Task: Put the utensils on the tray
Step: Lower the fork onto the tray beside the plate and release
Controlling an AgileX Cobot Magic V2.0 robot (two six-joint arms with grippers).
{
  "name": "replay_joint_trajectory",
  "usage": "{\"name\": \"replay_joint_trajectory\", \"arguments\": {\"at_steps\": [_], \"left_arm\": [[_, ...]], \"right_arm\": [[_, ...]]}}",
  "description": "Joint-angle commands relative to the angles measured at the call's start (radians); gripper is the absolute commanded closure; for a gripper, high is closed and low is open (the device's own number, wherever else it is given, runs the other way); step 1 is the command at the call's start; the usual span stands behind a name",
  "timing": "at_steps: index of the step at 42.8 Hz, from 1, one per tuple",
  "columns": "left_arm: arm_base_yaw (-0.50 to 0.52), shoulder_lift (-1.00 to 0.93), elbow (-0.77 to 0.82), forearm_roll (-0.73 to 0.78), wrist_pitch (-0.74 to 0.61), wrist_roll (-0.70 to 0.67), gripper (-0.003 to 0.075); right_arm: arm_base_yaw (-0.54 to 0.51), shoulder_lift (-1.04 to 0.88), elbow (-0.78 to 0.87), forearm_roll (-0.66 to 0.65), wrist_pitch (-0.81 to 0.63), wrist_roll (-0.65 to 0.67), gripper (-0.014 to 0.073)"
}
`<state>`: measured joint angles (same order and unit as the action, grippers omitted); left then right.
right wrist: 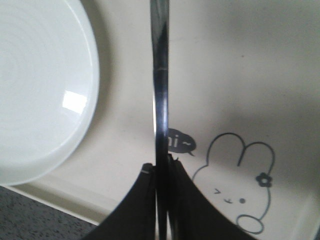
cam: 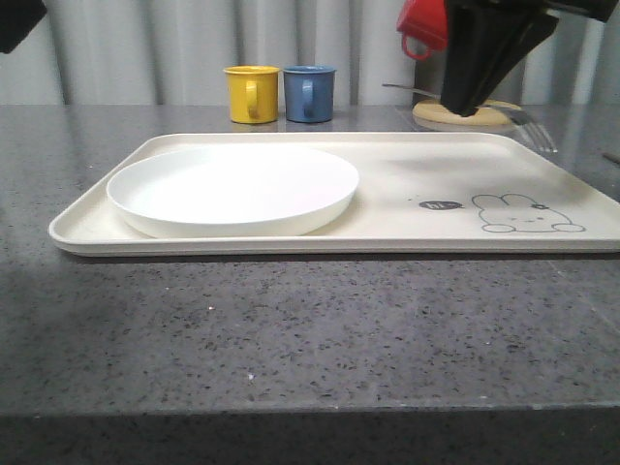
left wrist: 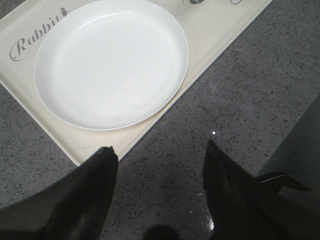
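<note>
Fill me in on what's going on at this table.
The right end effector is shut on a slim metal utensil, held over the cream tray between the white plate and the bunny drawing. The left end effector hangs open over the counter beside the tray's corner, holding nothing.

A yellow mug (cam: 252,93) and a blue mug (cam: 309,93) stand just beside each other at the dark speckled table's (cam: 291,329) far edge; a red mug (cam: 422,27) shows upper right.
</note>
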<state>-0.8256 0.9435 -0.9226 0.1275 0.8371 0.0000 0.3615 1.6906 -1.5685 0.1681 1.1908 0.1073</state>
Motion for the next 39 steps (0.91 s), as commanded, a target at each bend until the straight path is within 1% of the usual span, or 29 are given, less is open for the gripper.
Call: {"name": "replay_joint_trajectory", "arguments": {"at_steps": [1, 7, 11, 20, 23, 27, 31, 32, 35, 36, 39], "left_arm": [[-0.007, -0.012, -0.026, 0.004, -0.061, -0.01, 0.0332], [-0.007, -0.012, -0.026, 0.004, -0.061, -0.01, 0.0332], [-0.007, -0.012, -0.026, 0.004, -0.061, -0.01, 0.0332], [-0.007, -0.012, -0.026, 0.004, -0.061, -0.01, 0.0332], [-0.007, -0.012, -0.026, 0.004, -0.061, -0.01, 0.0332], [-0.007, -0.012, -0.026, 0.004, -0.061, -0.01, 0.0332], [-0.007, -0.012, -0.026, 0.004, -0.061, -0.01, 0.0332], [-0.007, -0.012, -0.026, 0.004, -0.061, -0.01, 0.0332], [-0.007, -0.012, -0.026, 0.004, -0.061, -0.01, 0.0332], [-0.007, -0.012, -0.026, 0.004, -0.061, -0.01, 0.0332], [-0.007, -0.012, -0.026, 0.004, -0.061, -0.01, 0.0332]], "right_arm": [[0.013, -0.02, -0.034, -0.003, -0.067, 0.137, 0.0652], [0.013, 0.021, -0.034, -0.005, -0.134, 0.24, 0.0648], [0.013, 0.052, -0.034, 0.005, -0.178, 0.269, 0.0648], [0.013, 0.101, -0.034, 0.009, -0.215, 0.28, 0.0647], [0.013, 0.116, -0.034, 0.009, -0.22, 0.28, 0.0627], [0.013, 0.122, -0.034, 0.009, -0.219, 0.284, 0.0563], [0.013, 0.121, -0.034, 0.009, -0.218, 0.284, 0.0435], [0.013, 0.121, -0.034, 0.008, -0.219, 0.284, 0.0391], [0.013, 0.121, -0.034, 0.007, -0.219, 0.284, 0.0309], [0.013, 0.12, -0.034, 0.006, -0.221, 0.284, 0.0288], [0.012, 0.102, -0.035, -0.003, -0.2, 0.257, 0.0276]]}}
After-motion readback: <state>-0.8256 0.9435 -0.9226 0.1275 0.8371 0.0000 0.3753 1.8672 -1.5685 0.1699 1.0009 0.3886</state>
